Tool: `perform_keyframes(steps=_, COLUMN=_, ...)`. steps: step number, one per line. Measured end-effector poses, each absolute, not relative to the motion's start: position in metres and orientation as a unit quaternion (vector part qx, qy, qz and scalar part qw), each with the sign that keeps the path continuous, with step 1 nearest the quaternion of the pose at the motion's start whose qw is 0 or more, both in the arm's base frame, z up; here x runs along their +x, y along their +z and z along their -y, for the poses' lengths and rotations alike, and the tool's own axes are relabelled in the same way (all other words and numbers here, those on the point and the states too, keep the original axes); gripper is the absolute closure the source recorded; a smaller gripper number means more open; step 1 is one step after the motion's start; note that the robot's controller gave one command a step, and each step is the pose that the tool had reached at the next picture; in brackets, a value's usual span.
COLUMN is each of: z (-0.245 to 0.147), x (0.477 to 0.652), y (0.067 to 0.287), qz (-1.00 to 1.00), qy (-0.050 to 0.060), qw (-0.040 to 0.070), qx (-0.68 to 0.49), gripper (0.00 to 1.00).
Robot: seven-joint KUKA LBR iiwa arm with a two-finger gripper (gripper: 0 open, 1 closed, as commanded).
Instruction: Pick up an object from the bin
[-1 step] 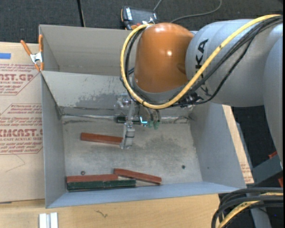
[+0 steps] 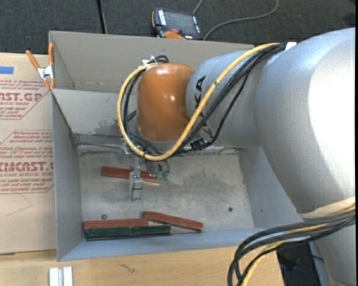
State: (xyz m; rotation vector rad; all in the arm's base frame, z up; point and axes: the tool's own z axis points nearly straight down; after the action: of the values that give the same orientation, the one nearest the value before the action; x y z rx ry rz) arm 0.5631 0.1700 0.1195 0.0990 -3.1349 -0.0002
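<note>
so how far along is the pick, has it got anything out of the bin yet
Not out yet. Done: the arm is down inside the bin, gripper near the floor. In hand: the gripper sits at the reddish-brown flat stick left of centre; a grip cannot be confirmed. Left: lifting it, as the stick looks flat on the floor. Three other sticks lie along the near wall.

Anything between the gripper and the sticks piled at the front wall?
No: in the camera view, only bare bin floor separates the gripper from the brown and green sticks.

Grey bin (image 2: 64,159) holds brown sticks (image 2: 173,221) and a green stick (image 2: 128,233).
</note>
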Motion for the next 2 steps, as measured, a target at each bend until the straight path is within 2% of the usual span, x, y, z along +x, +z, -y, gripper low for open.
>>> perform_keyframes(steps=1, z=-0.1317, x=0.5715, y=0.0681, qz=0.98, qy=0.0, qw=0.001, qx=0.201, gripper=0.0)
perform_keyframes(steps=2, z=-0.1337, x=0.572, y=0.0704, qz=0.979, qy=-0.001, qw=0.0, qx=0.202, gripper=1.0)
